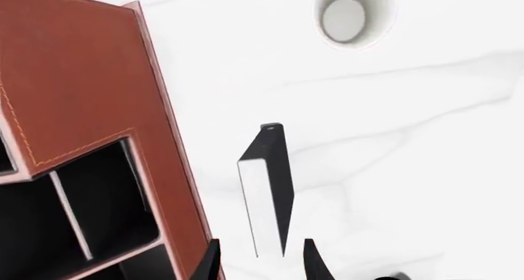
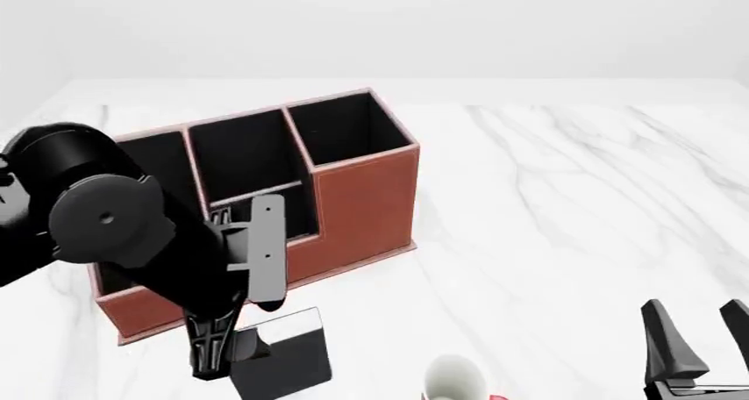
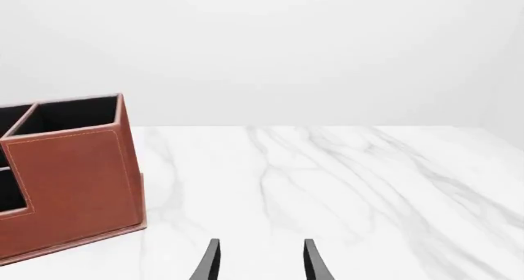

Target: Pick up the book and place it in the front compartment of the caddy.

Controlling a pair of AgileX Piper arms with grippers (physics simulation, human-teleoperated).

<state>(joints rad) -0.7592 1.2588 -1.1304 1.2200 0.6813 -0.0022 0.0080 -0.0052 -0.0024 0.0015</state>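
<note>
The book (image 1: 268, 188) is black with a white band and shows edge-on in the left wrist view. Its near end lies between the spread fingertips of my left gripper (image 1: 260, 258), and the fingers are not pressed on it. In the front view the book (image 2: 287, 360) is at the near table edge, just in front of the reddish-brown caddy (image 2: 363, 198), with my left gripper (image 2: 228, 352) at its left side. The caddy (image 1: 73, 77) is close beside the left gripper, its black compartments open. My right gripper (image 2: 700, 334) is open and empty at the near right, far from both.
A white mug (image 2: 451, 382) stands near the front edge, right of the book, and also shows in the left wrist view (image 1: 352, 16). White marble table (image 2: 562, 207) stretches right of the caddy. The caddy's right end (image 3: 73, 175) shows in the right wrist view.
</note>
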